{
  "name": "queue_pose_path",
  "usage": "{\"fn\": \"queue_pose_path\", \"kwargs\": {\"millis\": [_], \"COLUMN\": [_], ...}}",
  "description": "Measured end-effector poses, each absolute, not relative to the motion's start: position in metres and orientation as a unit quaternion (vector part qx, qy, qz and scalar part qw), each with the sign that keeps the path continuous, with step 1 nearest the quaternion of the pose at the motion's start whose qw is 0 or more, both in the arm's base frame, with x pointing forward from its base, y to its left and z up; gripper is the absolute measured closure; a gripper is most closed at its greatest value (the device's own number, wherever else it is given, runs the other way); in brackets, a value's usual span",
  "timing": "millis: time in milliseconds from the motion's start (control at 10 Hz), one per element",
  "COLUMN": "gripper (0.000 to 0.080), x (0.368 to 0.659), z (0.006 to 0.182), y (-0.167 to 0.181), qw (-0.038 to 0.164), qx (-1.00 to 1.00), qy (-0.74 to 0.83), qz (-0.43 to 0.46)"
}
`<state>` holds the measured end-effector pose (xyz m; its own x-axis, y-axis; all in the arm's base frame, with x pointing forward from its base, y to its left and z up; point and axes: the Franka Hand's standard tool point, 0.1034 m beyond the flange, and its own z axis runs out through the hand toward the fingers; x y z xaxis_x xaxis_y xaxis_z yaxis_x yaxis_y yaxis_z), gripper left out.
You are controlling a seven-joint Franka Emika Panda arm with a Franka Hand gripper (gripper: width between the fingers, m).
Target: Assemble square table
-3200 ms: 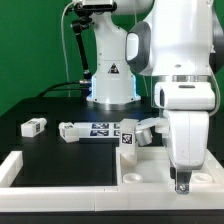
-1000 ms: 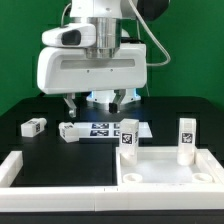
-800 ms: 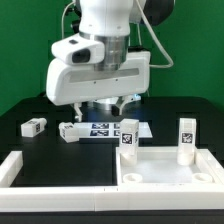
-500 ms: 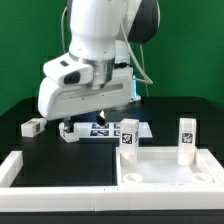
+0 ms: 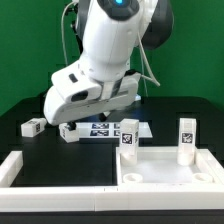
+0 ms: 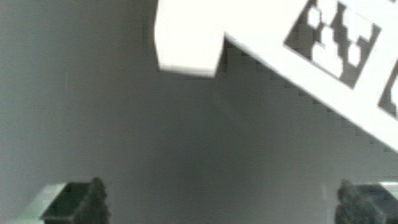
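Two short white blocky legs (image 5: 128,135) stand upright on the large white plastic square tabletop (image 5: 170,165), which lies in the lower right of the exterior view on the black table (image 5: 40,150). The first stands at the tabletop's far corner toward the exterior view's left. The second standing leg (image 5: 186,139) is at the far corner toward the right, and each shows a black-and-white tag. At middle left, one loose leg (image 5: 33,126) lies well apart from the rest, and another loose leg (image 5: 70,131) lies just beside the thin flat marker board (image 5: 103,128). The white robot arm (image 5: 105,50) leans over that spot. In the wrist view the gripper (image 6: 224,200) hangs with jaws spread wide and free, its dark fingertips (image 6: 80,200) over bare table, near a white leg end (image 6: 192,45). Low white border bars (image 5: 12,165) edge the lower left.
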<state>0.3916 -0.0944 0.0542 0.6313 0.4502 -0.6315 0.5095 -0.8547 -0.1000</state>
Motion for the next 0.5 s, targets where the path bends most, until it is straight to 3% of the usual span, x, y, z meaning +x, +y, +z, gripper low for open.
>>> {"fn": "queue_pose_path", "kwargs": {"millis": [200,300,500], "gripper": [0.0151,0.0151,0.0151], "x": [0.376,0.375,0.379], "z": [0.063,0.060,0.055], "y": [-0.117,-0.109,-0.106], "qw": [0.052,0.062,0.062], "qx": [0.885,0.863,0.857], "qy": [0.251,0.244,0.252], "qz": [-0.388,-0.438,-0.446]}}
